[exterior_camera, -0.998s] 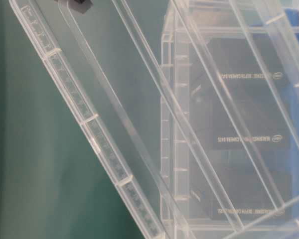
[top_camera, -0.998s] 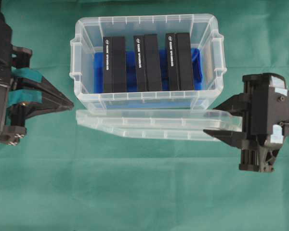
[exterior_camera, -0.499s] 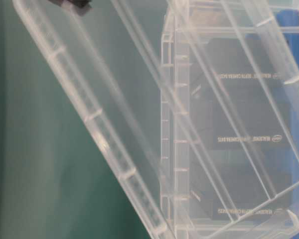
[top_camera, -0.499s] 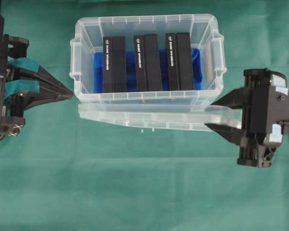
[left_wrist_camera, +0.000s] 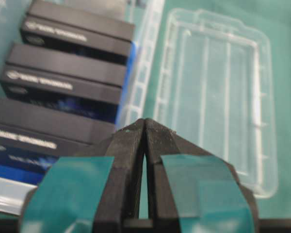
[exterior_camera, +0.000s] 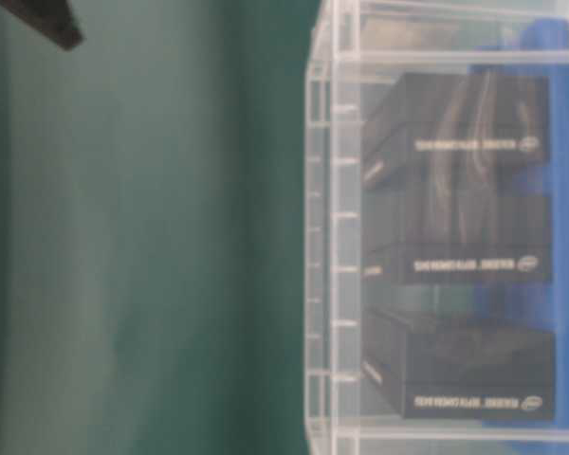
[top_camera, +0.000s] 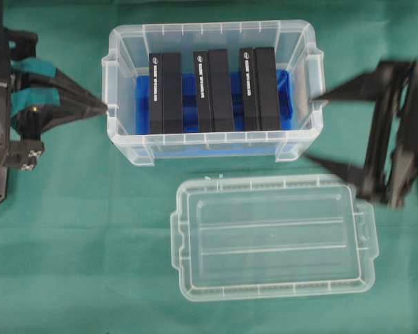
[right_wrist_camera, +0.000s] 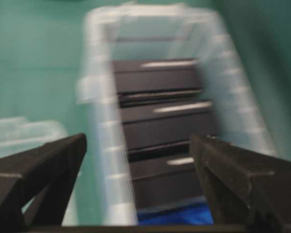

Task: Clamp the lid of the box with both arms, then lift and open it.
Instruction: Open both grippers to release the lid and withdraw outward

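The clear lid point(top_camera: 272, 236) lies flat on the green cloth, in front of the open box point(top_camera: 216, 142), with no gripper on it. The box holds three black blocks point(top_camera: 210, 90) on a blue bottom. My left gripper point(top_camera: 103, 108), with teal tape, is shut and empty, its tip at the box's left handle. In the left wrist view the shut jaws point(left_wrist_camera: 144, 124) point between the box point(left_wrist_camera: 140, 82) and the lid point(left_wrist_camera: 218, 92). My right gripper point(top_camera: 313, 130) is wide open, blurred, beside the box's right end. In the right wrist view point(right_wrist_camera: 138, 140) it faces the box point(right_wrist_camera: 106, 160).
Green cloth point(top_camera: 83, 264) covers the table all round. The table-level view shows the box wall point(exterior_camera: 332, 237) at the right and one black fingertip point(exterior_camera: 43, 19) at the top left. A corner of the lid point(right_wrist_camera: 19, 136) shows at the left of the right wrist view.
The lid was clamped on edge in the right gripper alone in front of the box; now it lies flat on the cloth. The right gripper has opened wide and both grippers have moved back beside the box.
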